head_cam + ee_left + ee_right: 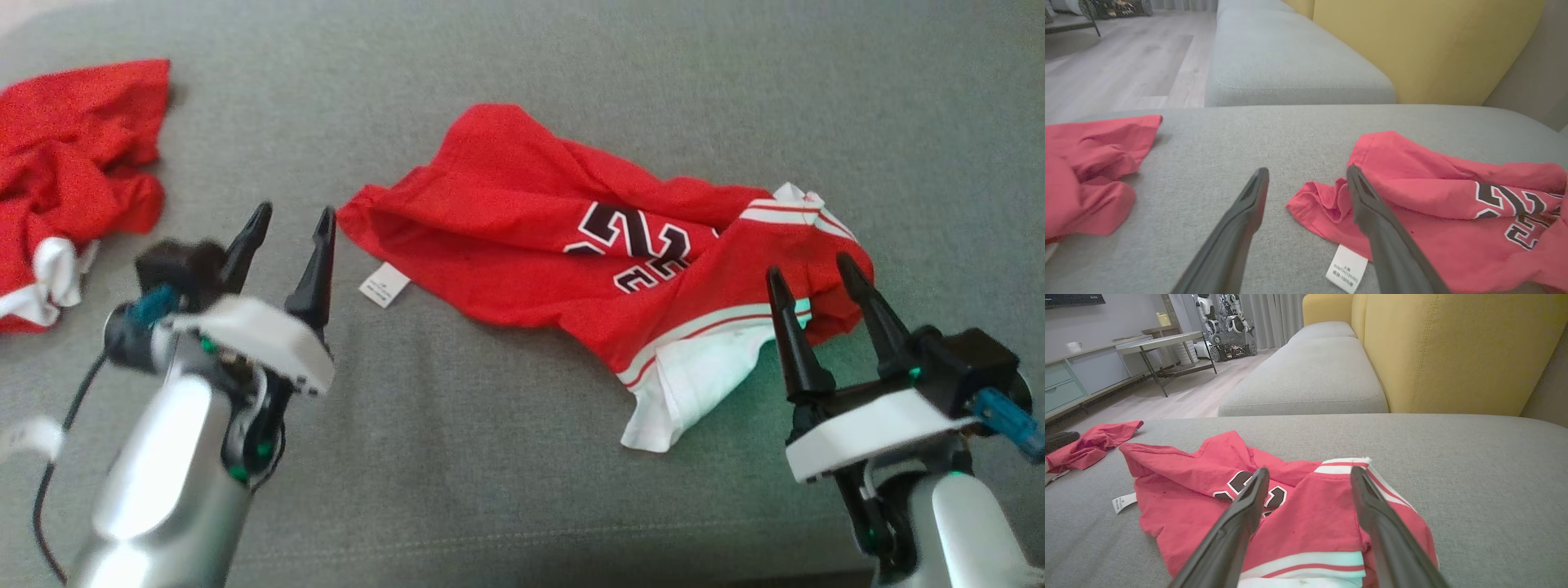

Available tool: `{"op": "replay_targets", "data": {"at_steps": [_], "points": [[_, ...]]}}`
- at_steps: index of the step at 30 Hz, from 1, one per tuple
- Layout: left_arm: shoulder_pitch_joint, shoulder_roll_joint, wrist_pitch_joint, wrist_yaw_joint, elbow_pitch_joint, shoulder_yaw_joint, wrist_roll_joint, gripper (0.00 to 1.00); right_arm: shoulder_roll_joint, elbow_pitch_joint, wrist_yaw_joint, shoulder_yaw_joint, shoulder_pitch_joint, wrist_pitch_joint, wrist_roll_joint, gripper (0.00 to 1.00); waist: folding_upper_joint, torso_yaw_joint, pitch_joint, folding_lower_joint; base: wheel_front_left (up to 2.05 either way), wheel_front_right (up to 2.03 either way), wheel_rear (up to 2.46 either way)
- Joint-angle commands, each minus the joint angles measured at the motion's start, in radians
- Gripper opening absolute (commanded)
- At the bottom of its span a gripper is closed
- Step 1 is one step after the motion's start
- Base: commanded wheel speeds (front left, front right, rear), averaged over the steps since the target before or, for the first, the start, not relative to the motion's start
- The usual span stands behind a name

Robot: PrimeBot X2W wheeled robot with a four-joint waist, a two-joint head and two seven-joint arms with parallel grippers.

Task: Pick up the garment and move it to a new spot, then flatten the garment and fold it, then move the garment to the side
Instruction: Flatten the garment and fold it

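L gripper [295, 211] & R gripper [808, 267], fingers spread, grasping nothing, flank crumpled red jersey [522, 212] on grey sofa [490, 474]; second red garment [73, 163] far left.

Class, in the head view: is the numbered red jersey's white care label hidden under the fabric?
No, the white care label lies exposed on the grey cushion, sticking out from the jersey at its near edge.

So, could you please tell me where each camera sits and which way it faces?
Head view: on the head, looking forward and down at the red jersey on the grey sofa seat; left tool and right tool, both open.
Left wrist view: along the left tool's fingers toward the jersey's care label.
Right wrist view: along the right tool's fingers over the jersey's striped trim.
Shared: wrist views both face the yellow backrest.
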Motion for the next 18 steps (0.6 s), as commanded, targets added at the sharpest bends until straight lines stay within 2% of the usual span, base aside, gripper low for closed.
{"op": "replay_targets", "data": {"at_steps": [1, 6, 14, 15, 16, 18], "points": [[-0.065, 0.017, 0.001, -0.011, 0.005, 0.030, -0.007, 1.00, -0.003, -0.040, -0.001, 0.024, -0.035, -0.001, 0.002, 1.00, 0.0000, -0.015, 0.024, 0.0000, 0.00, 0.00, 0.00], [-0.187, 0.002, 0.005, -0.062, 0.207, 0.013, -0.016, 1.00, -0.001, -0.034, -0.001, 0.037, -0.057, -0.005, 0.002, 1.00, 0.0000, -0.041, 0.067, 0.0000, 0.00, 0.00, 0.00], [-0.306, -0.015, -0.012, -0.105, 0.469, 0.008, -0.047, 0.98, 0.005, -0.020, -0.001, 0.039, -0.073, -0.018, 0.003, 1.00, 0.0000, -0.064, 0.108, 0.0000, 0.00, 0.00, 0.00], [-0.314, -0.018, -0.015, -0.110, 0.493, 0.004, -0.050, 0.54, 0.006, -0.018, -0.001, 0.038, -0.074, -0.019, 0.003, 1.00, 0.0000, -0.066, 0.109, 0.0000, 0.00, 0.00, 0.00], [-0.321, -0.022, -0.017, -0.116, 0.515, -0.002, -0.053, 0.00, 0.007, -0.015, -0.001, 0.036, -0.073, -0.020, 0.003, 1.00, 0.0000, -0.067, 0.110, 0.0000, 0.00, 0.00, 0.00], [-0.331, -0.028, -0.028, -0.123, 0.549, -0.012, -0.058, 0.00, 0.009, -0.013, -0.001, 0.032, -0.070, -0.022, 0.003, 1.00, 0.0000, -0.068, 0.111, 0.0000, 0.00, 0.00, 0.00]]}}
